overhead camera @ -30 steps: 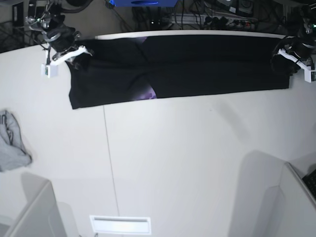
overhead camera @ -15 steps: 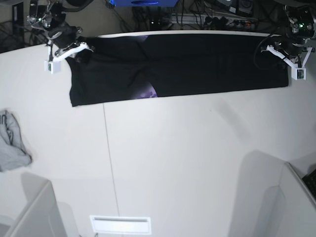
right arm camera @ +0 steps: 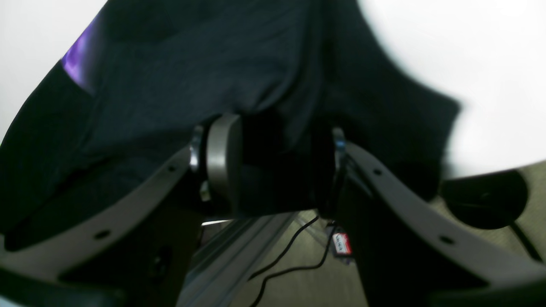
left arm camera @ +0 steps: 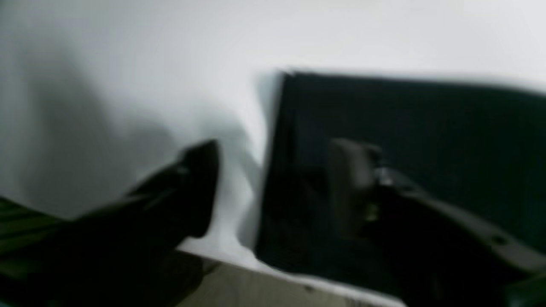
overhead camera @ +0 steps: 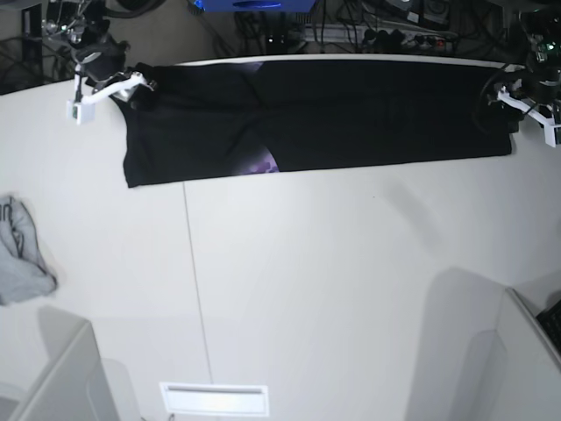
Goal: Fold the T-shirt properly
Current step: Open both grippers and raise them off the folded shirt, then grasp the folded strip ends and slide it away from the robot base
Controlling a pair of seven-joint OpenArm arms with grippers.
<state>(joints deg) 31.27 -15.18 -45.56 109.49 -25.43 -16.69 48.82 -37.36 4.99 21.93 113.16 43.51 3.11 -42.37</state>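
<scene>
The large black cotton T-shirt (overhead camera: pixel 324 114) lies folded into a long band along the far edge of the white table (overhead camera: pixel 333 289), with a sliver of purple print (overhead camera: pixel 260 164) showing at its near hem. The right gripper (right arm camera: pixel 277 166) sits at the shirt's end on the base view's left, jaws parted with dark cloth between them (whether the pads actually pinch it cannot be told). The left gripper (left arm camera: pixel 273 187) hovers at the opposite end, jaws spread wide, one finger (left arm camera: pixel 194 187) over bare table. A crumpled light-grey cloth (overhead camera: pixel 22 254) lies well apart.
</scene>
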